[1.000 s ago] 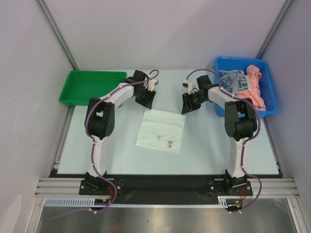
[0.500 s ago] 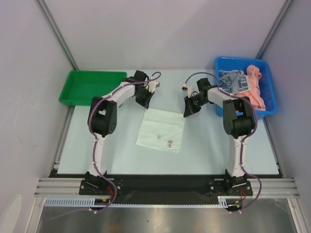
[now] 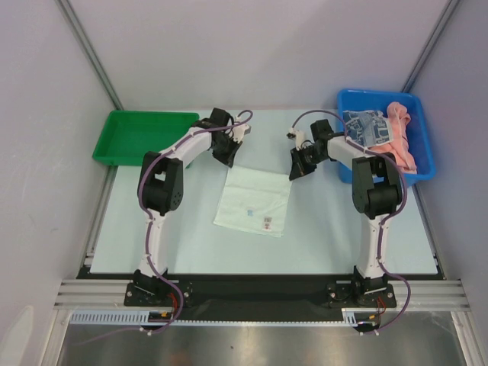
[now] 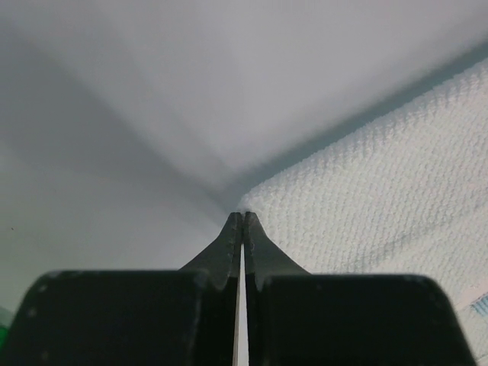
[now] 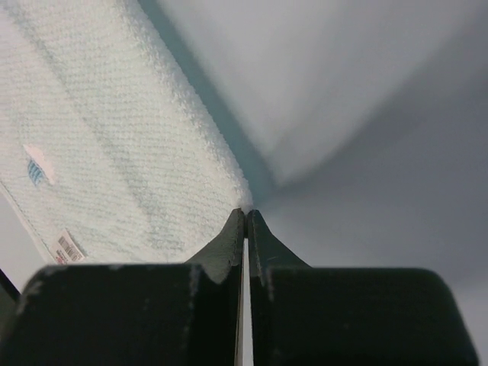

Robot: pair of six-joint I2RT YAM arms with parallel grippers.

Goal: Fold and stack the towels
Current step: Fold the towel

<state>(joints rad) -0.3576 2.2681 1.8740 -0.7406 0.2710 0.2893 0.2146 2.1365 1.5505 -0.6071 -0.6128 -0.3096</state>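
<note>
Wrist views: left gripper [image 4: 242,219] and right gripper [image 5: 245,216] each pinched shut on a far corner of the white towel [image 3: 254,200] (weave sharp). Top view alone shows it lying flat.

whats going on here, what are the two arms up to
Two robot arms are working on a white towel spread flat on the table. The left gripper and the right gripper are each pinched shut on one of its far corners, apparently ready to fold it. A patterned towel and a pink towel wait in the blue bin on the right. A green tray sits at the far left.
</note>
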